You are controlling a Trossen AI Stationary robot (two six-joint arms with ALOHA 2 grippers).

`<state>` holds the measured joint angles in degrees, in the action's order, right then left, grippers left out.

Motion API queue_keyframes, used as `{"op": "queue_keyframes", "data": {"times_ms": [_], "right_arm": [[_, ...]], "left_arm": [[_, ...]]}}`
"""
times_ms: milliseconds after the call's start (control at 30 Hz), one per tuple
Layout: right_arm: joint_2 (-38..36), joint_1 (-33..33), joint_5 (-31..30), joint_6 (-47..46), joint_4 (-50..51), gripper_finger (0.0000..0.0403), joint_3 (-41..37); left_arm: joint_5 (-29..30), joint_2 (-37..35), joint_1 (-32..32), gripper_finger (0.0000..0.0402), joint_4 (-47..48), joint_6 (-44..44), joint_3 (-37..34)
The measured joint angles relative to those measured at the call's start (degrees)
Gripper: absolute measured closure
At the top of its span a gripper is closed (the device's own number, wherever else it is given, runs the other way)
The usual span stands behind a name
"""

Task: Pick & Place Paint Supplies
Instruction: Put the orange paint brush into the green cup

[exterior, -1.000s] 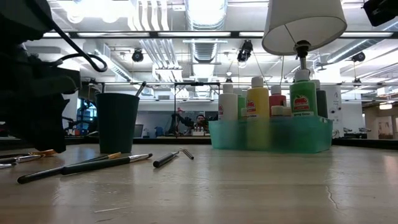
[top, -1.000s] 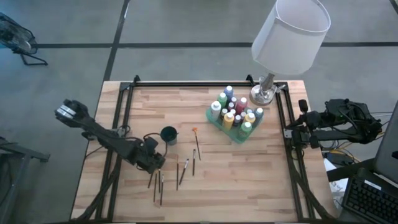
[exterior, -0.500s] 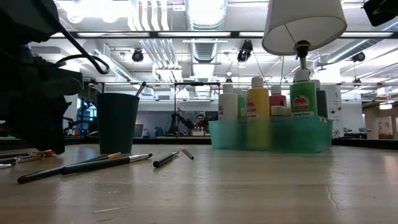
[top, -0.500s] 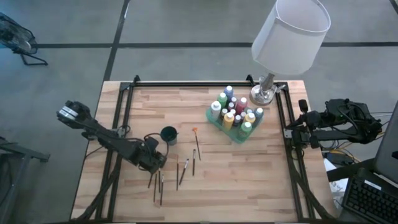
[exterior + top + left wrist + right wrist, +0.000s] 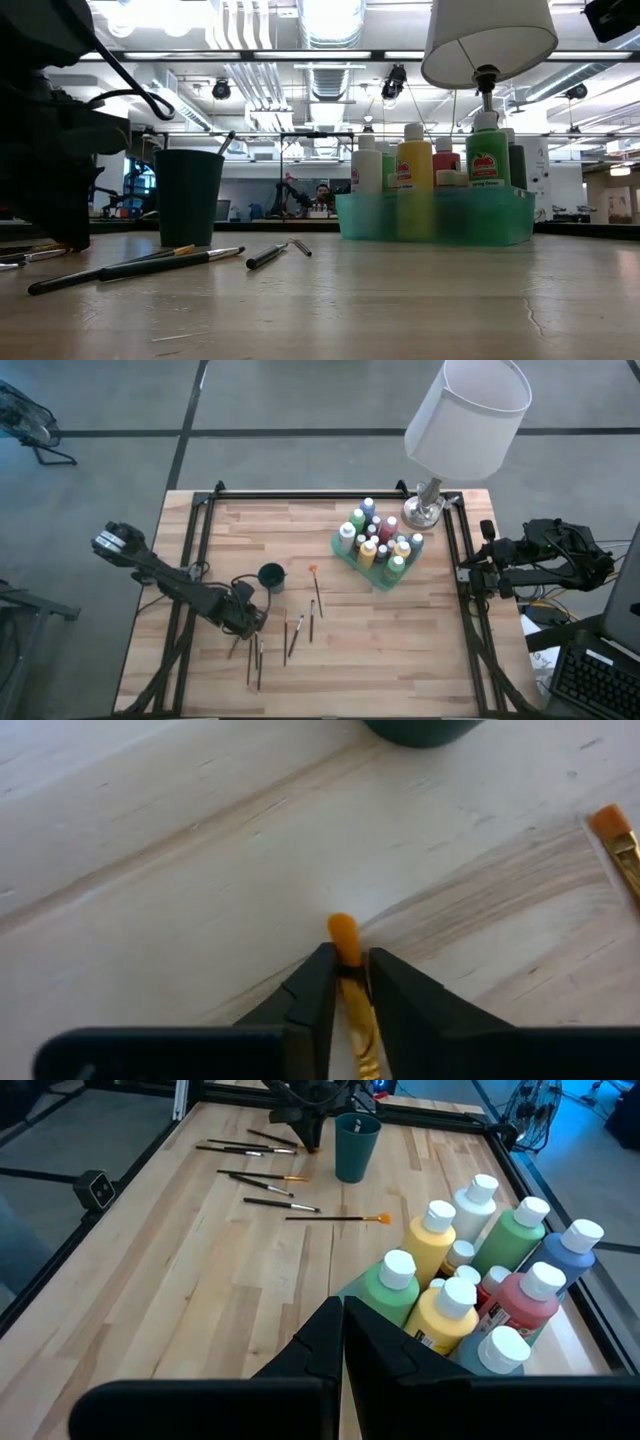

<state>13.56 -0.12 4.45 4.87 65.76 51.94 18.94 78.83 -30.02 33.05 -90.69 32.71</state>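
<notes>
Lower left of the counter [image 5: 400, 650] — the left tool [image 5: 347, 982] has just narrowed, now pinching a brush [image 5: 345, 945] near its orange tip — ready to lift. Right tool [image 5: 342, 1330] pressed together, parked.

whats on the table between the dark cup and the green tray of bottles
One brush with an orange tip lies on the wood between the dark cup and the green tray, nearer the cup. The high view shows it best.

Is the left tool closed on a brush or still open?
Closed on a brush: the left tool has both fingers pressed against the ferrule just behind its orange bristle tip, low over the wooden table.
</notes>
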Motion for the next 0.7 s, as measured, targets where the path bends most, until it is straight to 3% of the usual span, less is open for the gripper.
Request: {"op": "queue_keyframes", "data": {"times_ms": [267, 500, 700], "right_arm": [[0.0, 0.0, 0.0, -0.3, 0.0, 0.0394, 0.0], [0.0, 0.0, 0.0, -0.1, 0.0, 0.0394, 0.0], [0.0, 0.0, 0.0, -0.1, 0.0, 0.0394, 0.0]], "left_arm": [[0.0, 0.0, 0.0, 0.0391, 0.7, -1.2, 0.0], [-1.1, -2.2, 0.0, 0.0394, 4.2, -1.4, 0.3], [-1.3, -9.8, -0.1, 0.0395, 11.2, 0.5, 2.3]]}}
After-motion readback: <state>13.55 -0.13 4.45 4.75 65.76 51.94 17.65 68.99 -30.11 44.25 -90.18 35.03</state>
